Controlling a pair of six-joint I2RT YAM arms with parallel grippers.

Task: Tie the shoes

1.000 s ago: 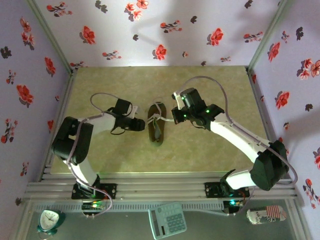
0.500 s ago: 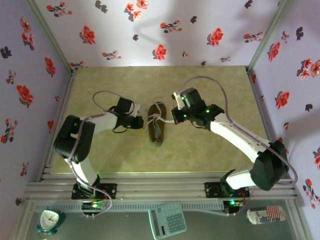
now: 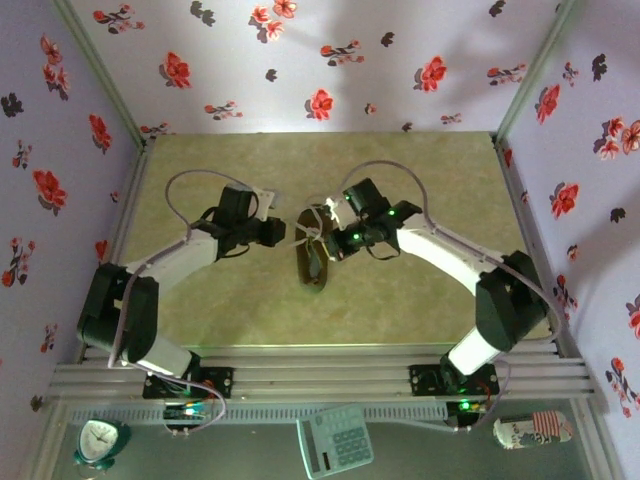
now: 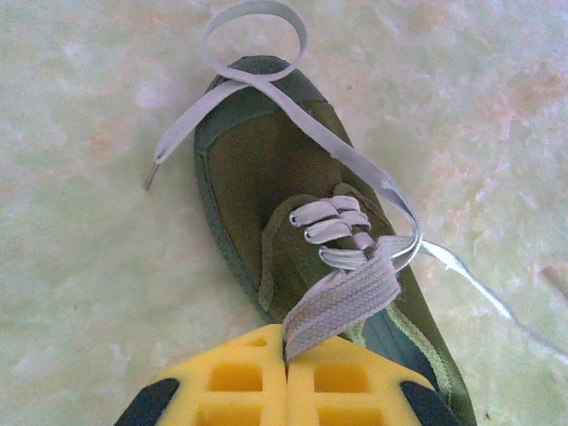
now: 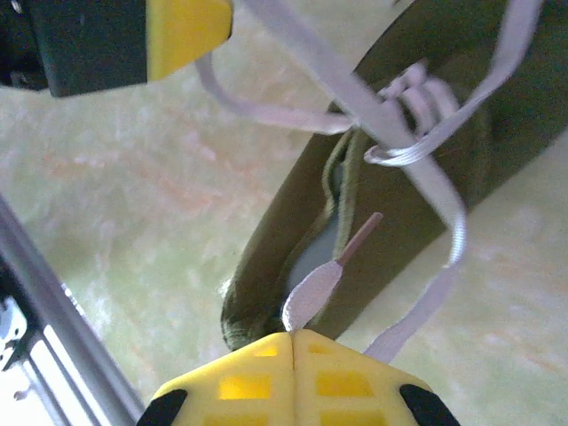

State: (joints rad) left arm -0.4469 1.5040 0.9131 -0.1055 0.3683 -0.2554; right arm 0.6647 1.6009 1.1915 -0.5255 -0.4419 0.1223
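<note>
The olive-green shoe (image 3: 315, 265) lies on the table between both grippers, toe toward the far wall. My left gripper (image 3: 276, 232) sits just left of it; in the left wrist view its yellow pads (image 4: 240, 382) are shut on a flat white lace (image 4: 346, 297) coming off the eyelets. The other lace runs over the toe (image 4: 266, 169) and curls into a loop (image 4: 253, 35). My right gripper (image 3: 336, 240) is at the shoe's right side, shut on a lace end (image 5: 311, 297) with its brown tip (image 5: 359, 238) sticking out above the shoe's opening (image 5: 284, 231). The left gripper's finger (image 5: 182, 31) shows at the top.
The beige mottled tabletop (image 3: 420, 180) is boxed in by floral walls on three sides. A metal rail (image 3: 320, 380) runs along the near edge, also seen as a rail (image 5: 53, 328) in the right wrist view. The lace (image 4: 470, 280) held in my right gripper trails right of the shoe.
My left gripper has shut on the lace by the eyelets and moved up and away a little. My right gripper, still shut, has shifted left, closer to the shoe.
</note>
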